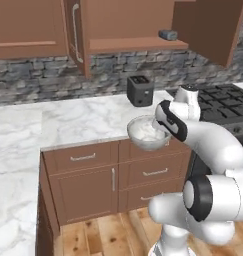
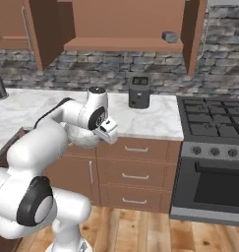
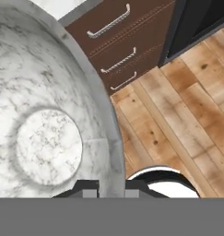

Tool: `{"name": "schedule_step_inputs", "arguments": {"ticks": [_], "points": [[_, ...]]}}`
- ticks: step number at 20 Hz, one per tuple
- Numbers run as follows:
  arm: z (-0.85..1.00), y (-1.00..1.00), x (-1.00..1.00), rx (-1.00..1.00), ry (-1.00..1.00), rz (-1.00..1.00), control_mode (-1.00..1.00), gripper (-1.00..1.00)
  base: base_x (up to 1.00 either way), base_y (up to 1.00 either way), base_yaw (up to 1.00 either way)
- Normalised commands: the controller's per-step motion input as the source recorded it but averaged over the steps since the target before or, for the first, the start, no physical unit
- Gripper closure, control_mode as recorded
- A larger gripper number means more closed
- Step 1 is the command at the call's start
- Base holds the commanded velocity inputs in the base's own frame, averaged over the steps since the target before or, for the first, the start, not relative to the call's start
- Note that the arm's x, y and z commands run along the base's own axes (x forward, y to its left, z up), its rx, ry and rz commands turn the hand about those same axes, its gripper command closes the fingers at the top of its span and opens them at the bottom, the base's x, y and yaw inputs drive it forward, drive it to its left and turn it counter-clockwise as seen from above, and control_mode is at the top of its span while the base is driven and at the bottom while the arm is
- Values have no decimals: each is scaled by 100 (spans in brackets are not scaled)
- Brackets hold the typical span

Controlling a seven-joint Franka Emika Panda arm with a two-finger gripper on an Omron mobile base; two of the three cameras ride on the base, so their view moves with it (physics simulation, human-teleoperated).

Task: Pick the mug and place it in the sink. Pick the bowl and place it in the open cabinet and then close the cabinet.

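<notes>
At the far left of the scene, the marble counter [image 1: 83, 120] is seen running along the stone backsplash, and above it the cabinet [image 1: 138, 44] stands open, its left door [image 1: 77, 35] swung outward with the long silver handle showing and its right door [image 1: 213, 27] swung wide toward the stove side. On the inner shelf a small dark-grey block [image 1: 168, 34] rests toward the right end, with bare shelf to its left. Below, a black toaster [image 1: 140, 90] sits on the counter near the wall. Nearer and slightly right, the bowl [image 1: 147, 133] is held in the air by the gripper [image 3: 111, 186], just off the counter's front edge and above the lower drawers [image 1: 155, 172]; in the hand view the fingers are seen closed tight over the bowl's rim, one on either side of the wall. Farther right lies the gas stove [image 2: 212, 123]. The step in hand is judged to be the carrying of the bowl to the cabinet; whether the mug has been dealt with cannot be told. Next, the bowl would need to be raised well above the counter, carried back past the toaster, kept level, and set on the free stretch of shelf left of the block, clear of both doors.
</notes>
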Motion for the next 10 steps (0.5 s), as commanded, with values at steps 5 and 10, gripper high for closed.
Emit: {"name": "schedule_step_inputs", "arguments": {"ticks": [5, 10], "points": [[0, 0, 0, 0, 0, 0, 100, 100, 46, -58, 7], [0, 0, 0, 0, 0, 0, 100, 100, 12, 3, 26]]}}
